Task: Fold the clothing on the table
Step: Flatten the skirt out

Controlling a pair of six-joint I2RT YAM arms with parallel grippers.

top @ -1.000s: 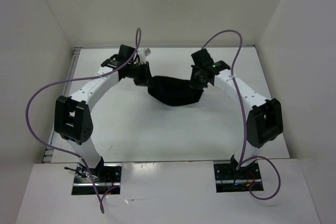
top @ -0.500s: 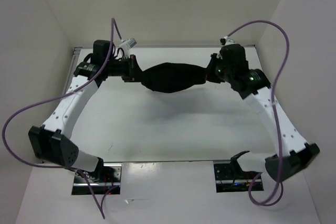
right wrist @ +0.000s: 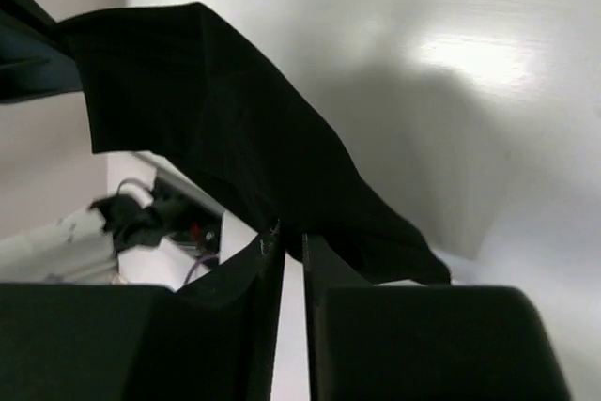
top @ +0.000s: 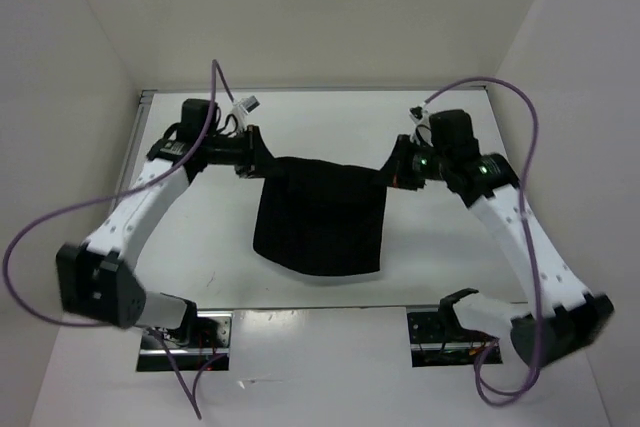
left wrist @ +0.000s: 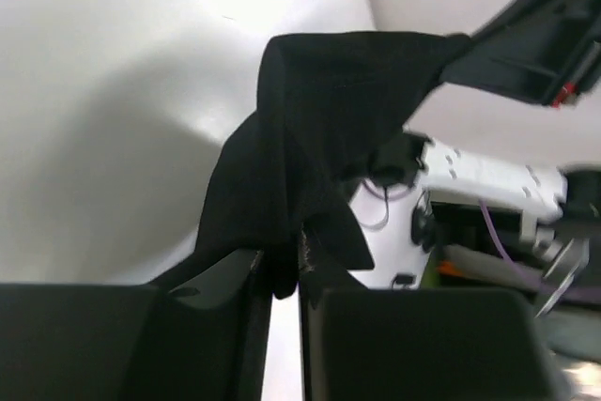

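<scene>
The white-shelled arms (top: 140, 202), with blocky black joint housings (top: 95, 285), ended in the black left pincer (top: 258, 155) and right pincer (top: 393, 169), each trailing a looping purple cable (top: 30, 237), a green light (top: 425, 160) by the right wrist.

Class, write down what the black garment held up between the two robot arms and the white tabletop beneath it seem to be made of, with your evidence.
Soft black fabric garment: looks like woven or knitted cloth, matte; it drapes and folds limply and shows no shine. Flat white tabletop: seems a hard, smooth laminate or painted board, slightly glossy; it shows a soft light reflection.
</scene>
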